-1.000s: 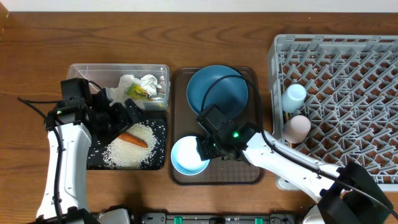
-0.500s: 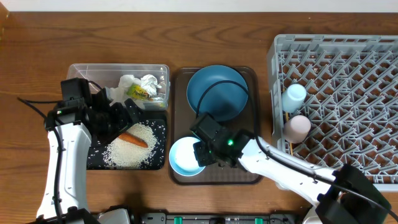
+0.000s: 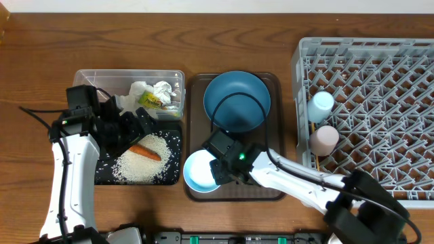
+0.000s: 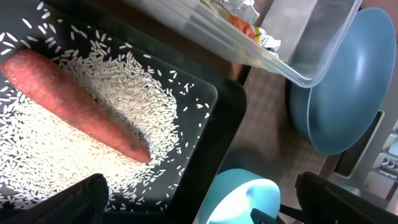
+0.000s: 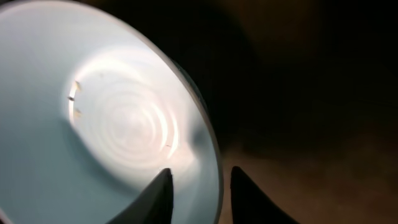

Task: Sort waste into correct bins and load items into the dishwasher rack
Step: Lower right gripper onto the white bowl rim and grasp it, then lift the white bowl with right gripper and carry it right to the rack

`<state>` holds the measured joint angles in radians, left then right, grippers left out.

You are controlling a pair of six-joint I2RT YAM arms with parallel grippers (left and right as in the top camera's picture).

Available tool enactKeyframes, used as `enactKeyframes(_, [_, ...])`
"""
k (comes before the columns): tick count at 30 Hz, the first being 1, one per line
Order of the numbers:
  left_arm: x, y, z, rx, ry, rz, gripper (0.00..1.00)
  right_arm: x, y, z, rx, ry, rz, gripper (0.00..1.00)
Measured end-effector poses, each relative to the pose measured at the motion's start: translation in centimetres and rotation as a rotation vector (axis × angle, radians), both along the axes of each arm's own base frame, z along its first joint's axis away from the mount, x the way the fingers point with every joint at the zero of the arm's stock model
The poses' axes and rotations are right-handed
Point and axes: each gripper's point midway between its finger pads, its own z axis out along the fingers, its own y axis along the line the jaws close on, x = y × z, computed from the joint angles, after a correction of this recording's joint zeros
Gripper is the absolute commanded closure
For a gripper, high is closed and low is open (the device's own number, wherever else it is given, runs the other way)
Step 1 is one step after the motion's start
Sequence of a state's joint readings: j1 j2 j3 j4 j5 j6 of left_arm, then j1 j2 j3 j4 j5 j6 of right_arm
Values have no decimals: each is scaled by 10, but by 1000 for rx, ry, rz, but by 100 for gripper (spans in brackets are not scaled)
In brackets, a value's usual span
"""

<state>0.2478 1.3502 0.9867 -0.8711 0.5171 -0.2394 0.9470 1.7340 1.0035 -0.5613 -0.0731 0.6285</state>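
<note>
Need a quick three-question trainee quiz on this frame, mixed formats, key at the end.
1. True or false: the small orange carrot lies in the clear plastic rectangular tub.
2. The fingers of the right tool straddle the rim of: A) large round blue plate, B) white bowl with pale blue outside, C) pinkish-white cup.
3. How many cups sit in the large square grey plastic dishwasher rack?
Key: 1 false, it lies in the shallow black rectangular bin; 2 B; 3 two, the pinkish-white cup and a light blue cup.
</note>
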Motion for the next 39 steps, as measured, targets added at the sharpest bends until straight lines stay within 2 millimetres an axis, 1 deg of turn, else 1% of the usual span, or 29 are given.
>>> enactKeyframes(5, [0, 0, 0, 0, 1, 0, 1, -1, -1, -4, -9, 8, -5, 80])
enactKeyframes(8, [0, 0, 0, 0, 1, 0, 1, -1, -1, -4, -8, 9, -8, 72])
enactKeyframes(11, [0, 0, 0, 0, 0, 0, 1, -1, -1, -4, -9, 9, -8, 72])
enactKeyframes(12, [0, 0, 0, 0, 1, 0, 1, -1, -1, -4, -9, 9, -8, 69])
enactKeyframes(16, [0, 0, 0, 0, 1, 0, 1, -1, -2, -4, -11, 10, -9, 37])
enactKeyframes(18, [0, 0, 0, 0, 0, 0, 1, -1, -2, -4, -11, 11, -16, 9])
enactKeyframes(19, [0, 0, 0, 0, 1, 0, 1, -1, -2, -4, -11, 11, -13, 1])
enactKeyframes(25, [0, 0, 0, 0, 1, 0, 1, -1, -1, -4, -10, 12, -6, 1])
enactKeyframes(26, [0, 0, 0, 0, 1, 0, 1, -1, -1, -4, -10, 12, -6, 12])
enactKeyframes(27, [0, 0, 0, 0, 1, 0, 1, -1, -1, -4, -10, 10, -1, 28])
enactKeyframes(28, [0, 0, 0, 0, 1, 0, 1, -2, -1, -4, -10, 10, 1, 39])
enactKeyframes(29, [0, 0, 0, 0, 1, 0, 1, -2, -1, -4, -10, 11, -3, 46])
enactKeyframes(30, [0, 0, 0, 0, 0, 0, 1, -2, -1, -4, -10, 11, -1, 51])
enactKeyframes(33, [0, 0, 0, 0, 0, 0, 1, -1, -1, -4, -9, 11, -2, 60])
enactKeyframes(35, [0, 0, 0, 0, 0, 0, 1, -2, -1, -4, -9, 11, -2, 69])
enactKeyframes(36, [0, 0, 0, 0, 0, 0, 1, -2, -1, -4, -9, 12, -4, 75])
enactKeyframes(38, [0, 0, 0, 0, 0, 0, 1, -1, -1, -4, -9, 11, -4, 81])
enactKeyframes(39, [0, 0, 0, 0, 0, 0, 1, -1, -1, -4, -8, 10, -4, 82])
